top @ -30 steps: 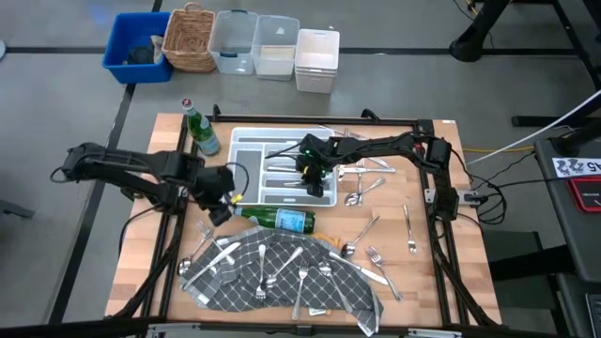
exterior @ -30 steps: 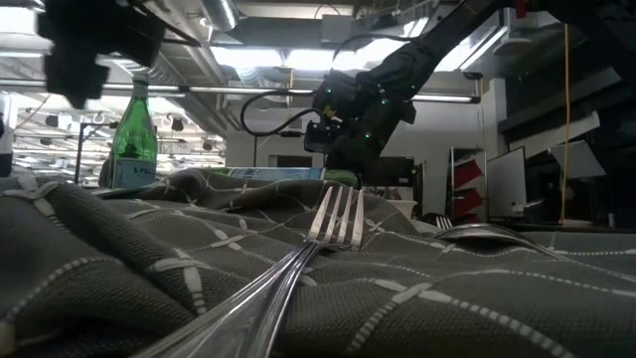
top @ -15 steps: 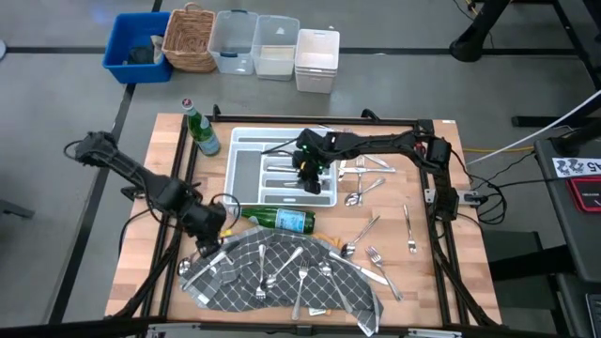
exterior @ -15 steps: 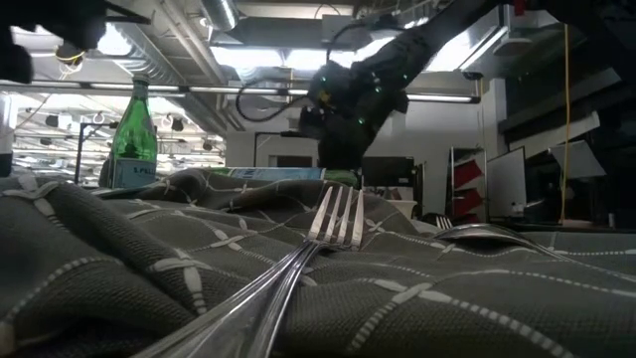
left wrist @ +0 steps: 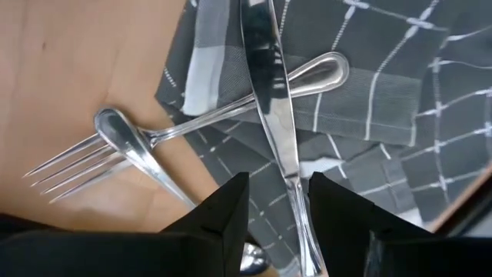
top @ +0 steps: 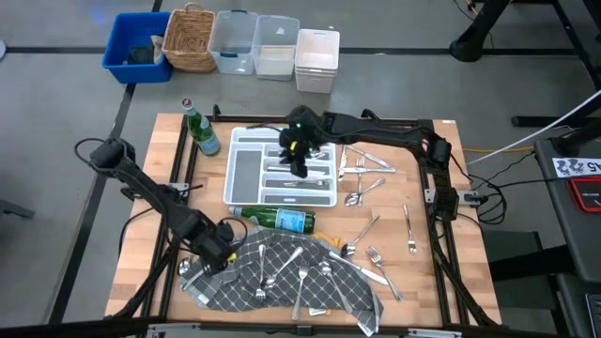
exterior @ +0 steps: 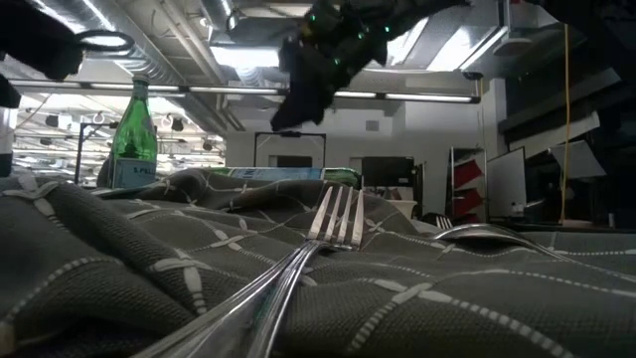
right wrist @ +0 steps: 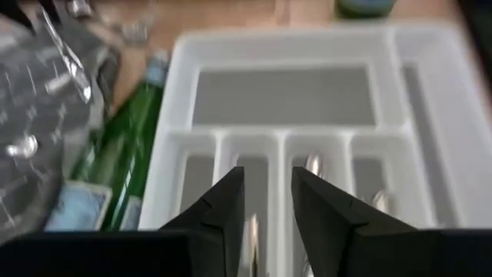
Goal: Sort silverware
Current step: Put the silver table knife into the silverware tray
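Note:
Several silver forks, spoons and knives lie on a grey checked cloth (top: 282,277) at the table's near side, and more lie on the bare wood at the right (top: 366,178). My left gripper (top: 218,252) is open, low over the cloth's left edge. In the left wrist view its fingers (left wrist: 223,211) stand on either side of a knife (left wrist: 273,108) that lies across a fork's handle (left wrist: 307,77). My right gripper (top: 296,161) is open and empty above the white tray (top: 246,169), which holds several pieces (right wrist: 311,165).
A green bottle (top: 282,221) lies between the tray and the cloth. Another bottle (top: 199,131) stands at the tray's far left corner. Bins and a basket (top: 188,38) stand beyond the table's far edge. In the low view a fork (exterior: 333,224) lies on the cloth.
My left gripper has gone from beside the tray's left side toward the table's near edge and down to the cloth's left edge. My right gripper has risen and gone toward the far edge over the tray.

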Available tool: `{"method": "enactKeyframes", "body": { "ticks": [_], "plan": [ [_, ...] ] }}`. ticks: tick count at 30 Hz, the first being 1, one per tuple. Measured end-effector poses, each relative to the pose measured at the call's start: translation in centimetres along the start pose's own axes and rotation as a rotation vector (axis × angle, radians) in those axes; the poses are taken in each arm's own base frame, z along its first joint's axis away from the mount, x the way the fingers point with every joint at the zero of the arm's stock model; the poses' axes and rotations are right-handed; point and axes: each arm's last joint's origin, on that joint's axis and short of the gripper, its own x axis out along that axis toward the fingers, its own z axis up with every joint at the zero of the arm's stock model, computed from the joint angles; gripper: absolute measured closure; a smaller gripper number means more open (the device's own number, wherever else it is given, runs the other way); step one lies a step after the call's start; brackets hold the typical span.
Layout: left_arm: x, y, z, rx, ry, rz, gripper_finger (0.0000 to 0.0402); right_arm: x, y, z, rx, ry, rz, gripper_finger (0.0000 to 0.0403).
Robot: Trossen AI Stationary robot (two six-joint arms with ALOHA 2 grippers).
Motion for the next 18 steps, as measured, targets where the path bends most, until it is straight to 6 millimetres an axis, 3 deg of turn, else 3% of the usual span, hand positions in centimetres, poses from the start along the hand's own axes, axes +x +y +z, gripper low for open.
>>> {"method": "enactKeyframes", "body": {
  "ticks": [9, 18],
  "plan": [
    [2.8, -1.0, 0.4, 0.004, 0.03, 0.087, 0.0276, -3.0, 0.3, 4.2, -0.055, -0.142, -0.03, 0.029],
    [4.1, -2.0, 0.7, -0.008, 0.019, 0.062, 0.0276, -3.6, 1.4, 5.2, -0.074, -0.157, -0.016, 0.029]
  ]
}}
